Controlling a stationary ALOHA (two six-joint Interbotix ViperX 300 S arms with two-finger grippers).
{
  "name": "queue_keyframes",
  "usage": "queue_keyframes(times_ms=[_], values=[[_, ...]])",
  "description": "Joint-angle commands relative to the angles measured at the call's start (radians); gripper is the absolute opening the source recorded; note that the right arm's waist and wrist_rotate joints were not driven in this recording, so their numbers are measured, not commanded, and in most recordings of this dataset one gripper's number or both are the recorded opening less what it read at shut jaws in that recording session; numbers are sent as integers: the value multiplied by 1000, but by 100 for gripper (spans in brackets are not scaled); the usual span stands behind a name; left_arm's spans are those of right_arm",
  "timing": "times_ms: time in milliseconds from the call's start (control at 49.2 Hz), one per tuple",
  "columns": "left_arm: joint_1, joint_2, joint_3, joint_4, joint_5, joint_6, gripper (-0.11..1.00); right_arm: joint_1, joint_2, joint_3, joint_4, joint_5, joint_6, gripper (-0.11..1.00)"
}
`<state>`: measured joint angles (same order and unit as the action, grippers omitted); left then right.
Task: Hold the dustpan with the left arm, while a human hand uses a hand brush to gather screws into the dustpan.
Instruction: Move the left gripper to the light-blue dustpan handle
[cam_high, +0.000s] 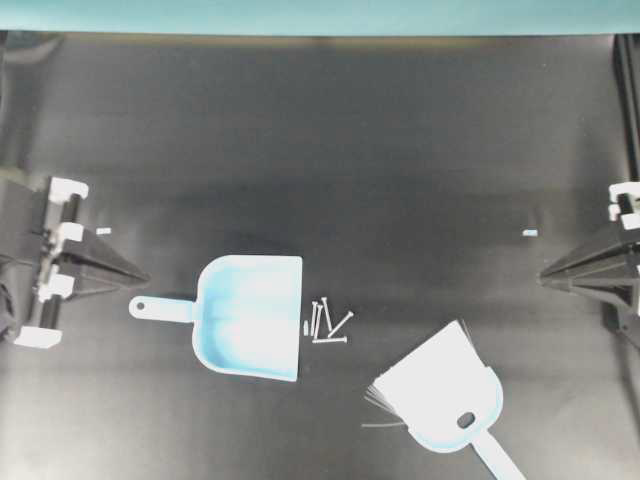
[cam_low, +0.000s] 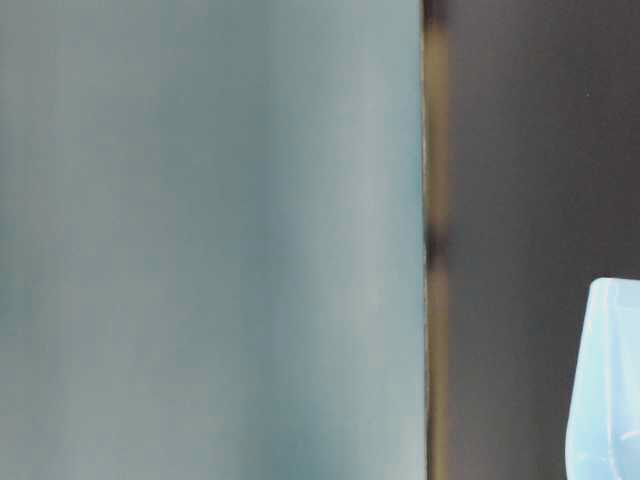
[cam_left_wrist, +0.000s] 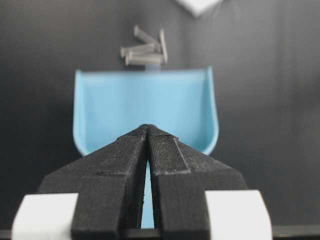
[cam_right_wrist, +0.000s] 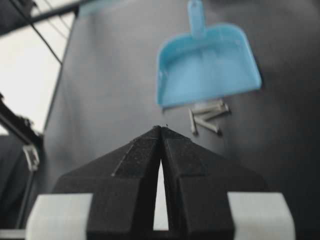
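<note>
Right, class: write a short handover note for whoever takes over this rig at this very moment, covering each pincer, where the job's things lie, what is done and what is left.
Left pincer: shut, empty, just short of the dustpan handle.
Right pincer: shut, empty, parked at the right edge.
Dustpan: flat on the table, handle toward the left pincer, open mouth facing the screws, which lie in a small cluster just outside it.
Hand brush: lying unused to the lower right; no human hand in view.
Done: nothing yet.
Left: open the left pincer, grip the dustpan handle and hold it steady; then the screws get brushed in.
</note>
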<state>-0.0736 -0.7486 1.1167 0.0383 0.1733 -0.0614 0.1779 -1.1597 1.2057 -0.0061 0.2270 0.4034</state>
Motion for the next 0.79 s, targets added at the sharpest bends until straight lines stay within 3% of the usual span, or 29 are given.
queue_keyframes(times_ms=[0,163,407,488,671,773], values=[[-3,38,-32,5,51,-2,0,0,-34,11,-2,31,0,0],[-11,97,-48,5,135,5,0,0,-91,52,-2,51,0,0],[-6,158,-54,5,133,25,3,0,-152,109,-2,60,2,0],[-8,176,-52,5,114,21,21,0,-176,112,-2,75,2,0],[-14,270,-35,5,9,17,75,0,-235,114,-2,156,2,0],[-5,344,-41,5,-74,25,89,0,-265,114,0,225,0,0]])
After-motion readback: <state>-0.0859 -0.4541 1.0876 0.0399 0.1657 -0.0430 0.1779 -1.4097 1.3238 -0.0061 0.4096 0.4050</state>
